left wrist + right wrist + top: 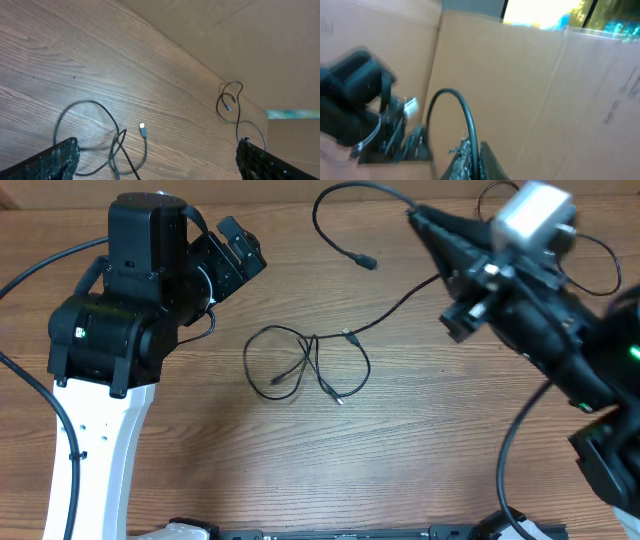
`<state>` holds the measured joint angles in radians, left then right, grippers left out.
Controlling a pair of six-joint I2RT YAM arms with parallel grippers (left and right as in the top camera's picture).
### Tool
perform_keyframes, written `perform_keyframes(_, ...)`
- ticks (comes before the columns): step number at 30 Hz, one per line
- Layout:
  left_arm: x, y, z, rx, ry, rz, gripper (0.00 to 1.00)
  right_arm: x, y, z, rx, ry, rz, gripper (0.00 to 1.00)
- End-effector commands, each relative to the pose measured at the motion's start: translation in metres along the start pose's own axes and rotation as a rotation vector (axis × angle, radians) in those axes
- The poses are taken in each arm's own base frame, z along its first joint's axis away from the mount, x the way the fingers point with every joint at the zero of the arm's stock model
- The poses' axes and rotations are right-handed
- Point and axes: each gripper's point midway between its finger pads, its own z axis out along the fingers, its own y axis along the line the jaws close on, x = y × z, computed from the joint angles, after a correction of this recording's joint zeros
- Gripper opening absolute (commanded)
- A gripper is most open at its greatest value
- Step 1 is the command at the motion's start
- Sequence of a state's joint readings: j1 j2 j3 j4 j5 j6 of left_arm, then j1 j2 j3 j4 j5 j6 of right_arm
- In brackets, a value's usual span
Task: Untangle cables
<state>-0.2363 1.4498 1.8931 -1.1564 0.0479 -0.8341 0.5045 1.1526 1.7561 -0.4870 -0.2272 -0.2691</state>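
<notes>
The cables lie on the wooden table in three parts. At the centre is a looped clump, its strands crossing in the middle with small plugs poking out at its 5 and 8 o'clock. From its 1 o'clock edge a long strand runs off towards 2 o'clock and rises to the right gripper. Beyond that, at 1 o'clock, its lifted end arcs up to the right gripper, which is clenched on it; the wrist view shows the cord rising from between the fingers. Its free plug hangs or lies well apart from the clump; I cannot tell which. The left gripper, at the clump's 10 o'clock, is released, jaws spread wide with nothing in them, looking down at the loops. The likely trouble is at the crossing. A grab there could catch two strands at once and pull the tangle tighter. A sweep of the right arm could pull on the long strand and drag the clump along. The thin cord could also slip from its pinch. No container is in view, only a cardboard wall behind the table.
</notes>
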Motion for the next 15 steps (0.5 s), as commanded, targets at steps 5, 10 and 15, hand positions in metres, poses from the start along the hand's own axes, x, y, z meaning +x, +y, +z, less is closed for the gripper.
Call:
perform_keyframes(5, 0.000, -0.002, -0.001, 0.003, -0.006, 0.020, 1.00, -0.049, -0.034, -0.016, 0.192, -0.163, -0.019, 0.04)
perform_keyframes(10, 0.000, -0.002, -0.001, 0.003, -0.006, 0.020, 1.00, -0.051, -0.042, -0.016, 0.232, -0.171, -0.017, 0.04)
perform_keyframes(15, 0.000, -0.002, -0.001, 0.003, -0.005, 0.020, 1.00, -0.044, -0.045, -0.010, 0.246, -0.149, -0.013, 0.04)
